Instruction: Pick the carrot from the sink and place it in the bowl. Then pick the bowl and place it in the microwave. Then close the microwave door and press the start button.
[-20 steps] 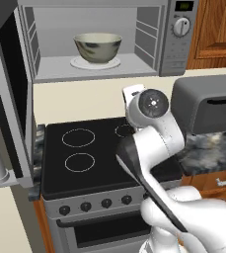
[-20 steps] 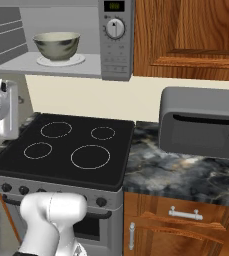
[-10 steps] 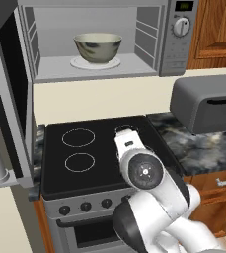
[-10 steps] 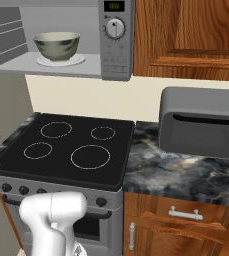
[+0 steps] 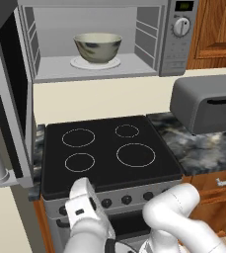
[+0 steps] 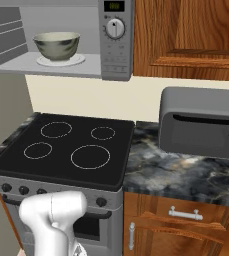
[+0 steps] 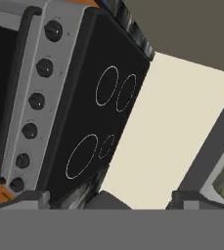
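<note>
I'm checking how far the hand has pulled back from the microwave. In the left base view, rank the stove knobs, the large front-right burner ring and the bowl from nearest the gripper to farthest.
1. Stove knobs, on the front panel just right of the gripper.
2. Large burner ring, front right of the cooktop.
3. Bowl, up inside the microwave, on the turntable.

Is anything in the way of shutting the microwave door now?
Nothing visible blocks it. The microwave door stands swung open at the left, the bowl sits fully inside the microwave on the white plate, and the opening in front is free.
</note>
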Robot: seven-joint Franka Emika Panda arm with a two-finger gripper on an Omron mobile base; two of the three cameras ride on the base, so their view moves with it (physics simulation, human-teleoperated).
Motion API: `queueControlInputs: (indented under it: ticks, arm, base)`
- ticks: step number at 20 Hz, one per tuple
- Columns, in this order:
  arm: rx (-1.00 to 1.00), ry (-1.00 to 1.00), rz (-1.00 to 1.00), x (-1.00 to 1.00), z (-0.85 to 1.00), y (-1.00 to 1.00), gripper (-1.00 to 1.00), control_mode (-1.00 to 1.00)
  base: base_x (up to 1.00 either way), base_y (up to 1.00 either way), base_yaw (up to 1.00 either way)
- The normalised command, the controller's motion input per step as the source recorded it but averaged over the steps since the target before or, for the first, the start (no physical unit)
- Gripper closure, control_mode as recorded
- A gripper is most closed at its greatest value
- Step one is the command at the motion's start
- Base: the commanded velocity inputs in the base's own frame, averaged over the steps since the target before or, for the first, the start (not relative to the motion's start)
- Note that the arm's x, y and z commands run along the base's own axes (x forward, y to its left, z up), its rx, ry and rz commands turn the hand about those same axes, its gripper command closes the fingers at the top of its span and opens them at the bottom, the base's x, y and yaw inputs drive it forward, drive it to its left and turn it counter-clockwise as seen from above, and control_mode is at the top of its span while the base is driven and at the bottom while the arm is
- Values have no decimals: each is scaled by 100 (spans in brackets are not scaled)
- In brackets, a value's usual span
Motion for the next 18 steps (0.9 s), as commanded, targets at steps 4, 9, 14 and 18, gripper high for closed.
queueControlInputs:
  ticks: [4, 9, 14, 18]
  arm:
    - [-16, -38, 0, -1, -19, 80, -100, -100]
    - [-16, -29, -6, 3, 0, 98, -100, -100]
    - [-18, -25, -10, 12, 0, 100, -100, -100]
    - [-19, -21, -18, 37, 0, 100, -100, -100]
  base:
    - [0, 0, 0]
    - [0, 0, 0]
    - [0, 0, 0]
    - [0, 0, 0]
